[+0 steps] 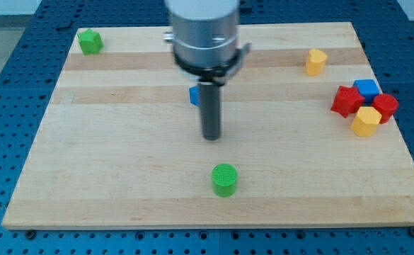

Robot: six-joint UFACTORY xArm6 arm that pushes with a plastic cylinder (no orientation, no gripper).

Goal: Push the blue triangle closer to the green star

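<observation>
A blue block [193,95], most likely the blue triangle, shows only as a small piece at the left side of my rod, a little above the board's middle. The rest of it is hidden behind the rod. My tip [211,137] rests on the board just below and to the right of that blue piece. A green block [90,41], star-like in outline, sits at the board's top left corner, far to the view's left of the blue block.
A green cylinder [224,179] stands below my tip near the board's bottom edge. A yellow block [315,61] sits at the top right. At the right edge there is a tight cluster: a red block [345,100], a blue cube [366,88], another red block [386,106] and a yellow block [366,121].
</observation>
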